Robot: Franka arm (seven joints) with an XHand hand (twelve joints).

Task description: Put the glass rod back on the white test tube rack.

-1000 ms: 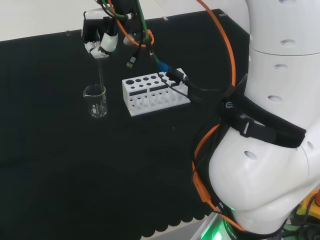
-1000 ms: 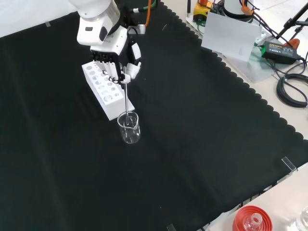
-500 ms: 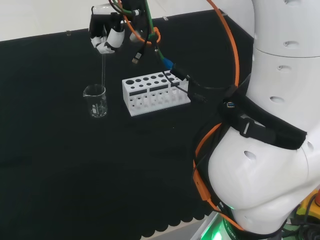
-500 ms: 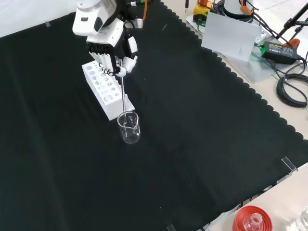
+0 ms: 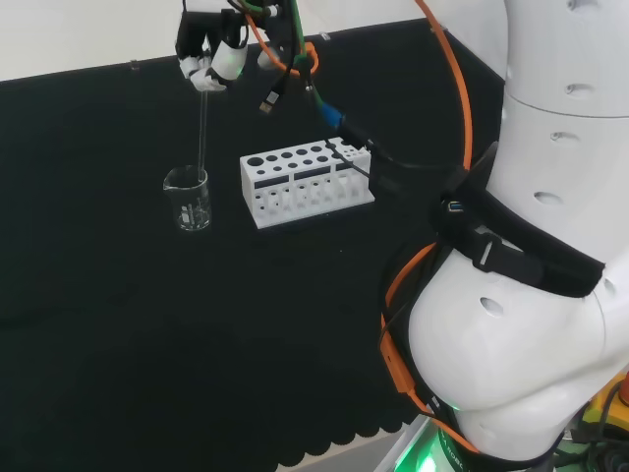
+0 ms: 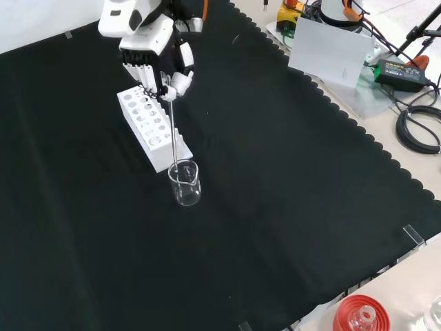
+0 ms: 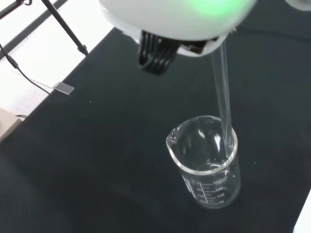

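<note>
The black cloth (image 6: 289, 207) covers most of the bench, and its scalloped edge is seen running along the right side of the front view, with bare bench, cables and a white sheet beyond it. Wide open cloth lies to the right of and nearer than the ware in the front view.

The white rack (image 6: 153, 129) stands on the cloth as a long block with rows of round holes on top; in the head view (image 5: 305, 181) it sits to the right of the beaker, close beside it but apart.

The hand (image 6: 153, 56) is held high above the far end of the rack in the front view, and its fingers are curled round the top of the glass rod (image 6: 176, 134). In the head view the hand (image 5: 208, 54) is seen at the top edge.

The beaker (image 5: 188, 198) stands upright on the cloth. The rod (image 7: 222, 104) hangs nearly upright from the hand, and its lower end is seen inside the beaker (image 7: 209, 162), near the rim.

Printed graduation marks are visible on the beaker wall.
</note>
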